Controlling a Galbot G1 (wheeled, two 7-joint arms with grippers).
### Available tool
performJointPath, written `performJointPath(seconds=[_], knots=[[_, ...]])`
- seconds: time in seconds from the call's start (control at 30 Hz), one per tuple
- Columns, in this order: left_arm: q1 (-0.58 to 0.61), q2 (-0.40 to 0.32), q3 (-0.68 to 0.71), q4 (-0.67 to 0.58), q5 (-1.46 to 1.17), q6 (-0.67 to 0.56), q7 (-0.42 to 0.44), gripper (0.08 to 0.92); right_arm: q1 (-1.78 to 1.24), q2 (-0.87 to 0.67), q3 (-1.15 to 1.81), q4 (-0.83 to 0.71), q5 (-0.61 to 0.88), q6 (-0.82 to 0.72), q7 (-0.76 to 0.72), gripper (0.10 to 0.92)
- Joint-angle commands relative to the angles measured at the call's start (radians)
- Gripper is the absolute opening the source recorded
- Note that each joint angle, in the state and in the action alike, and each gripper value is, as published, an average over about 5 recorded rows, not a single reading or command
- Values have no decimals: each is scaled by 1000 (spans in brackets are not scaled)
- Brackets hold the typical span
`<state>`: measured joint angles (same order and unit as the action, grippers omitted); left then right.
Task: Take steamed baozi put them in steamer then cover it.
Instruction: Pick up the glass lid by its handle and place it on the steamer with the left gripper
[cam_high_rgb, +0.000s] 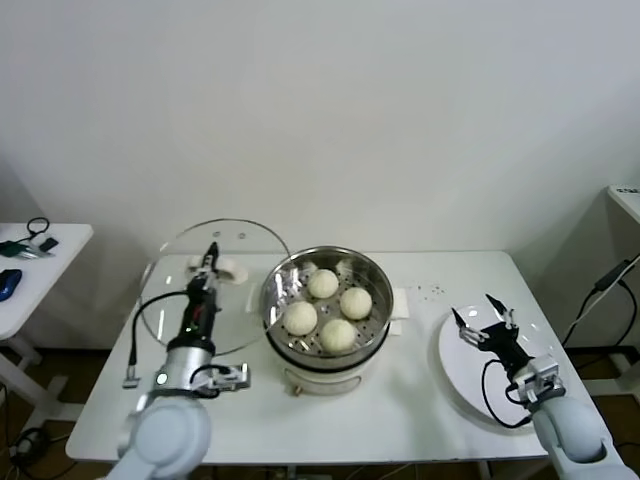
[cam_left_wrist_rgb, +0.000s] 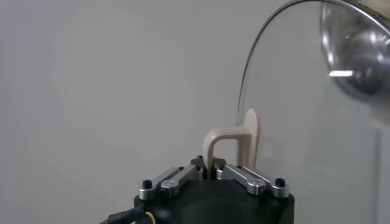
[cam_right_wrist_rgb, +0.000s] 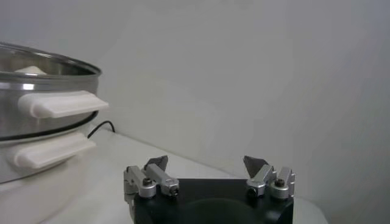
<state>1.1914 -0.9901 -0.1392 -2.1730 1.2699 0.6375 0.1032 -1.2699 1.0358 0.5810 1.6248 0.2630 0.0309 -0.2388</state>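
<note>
Left gripper clamps glass cover handle, left of steamer holding 4 baozi; right gripper wide over plate.

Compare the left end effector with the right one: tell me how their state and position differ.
The left end effector is shut on the cover by its handle, holding it tilted up beside the steamer; the right end effector is open and holds nothing. The left is on the steamer's left side; the right hangs over the white plate on its right. Both are black with metal fingers.
</note>
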Motion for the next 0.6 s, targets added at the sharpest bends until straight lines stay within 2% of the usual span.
performJointPath(seconds=[0.03, 0.2, 0.37, 0.6], knots=[[-129, -179, 240, 47, 217, 98, 273, 153, 7, 5, -4, -13, -9, 2, 1, 823], [-138, -310, 272, 71, 316, 103, 332, 153, 5, 11, 0, -17, -18, 5, 1, 823], [-194, -350, 306, 89, 343, 133, 376, 153, 6, 23, 0, -17, -32, 6, 5, 823], [-229, -438, 332, 162, 381, 148, 375, 153, -2, 30, 11, -17, -41, 10, 8, 823]])
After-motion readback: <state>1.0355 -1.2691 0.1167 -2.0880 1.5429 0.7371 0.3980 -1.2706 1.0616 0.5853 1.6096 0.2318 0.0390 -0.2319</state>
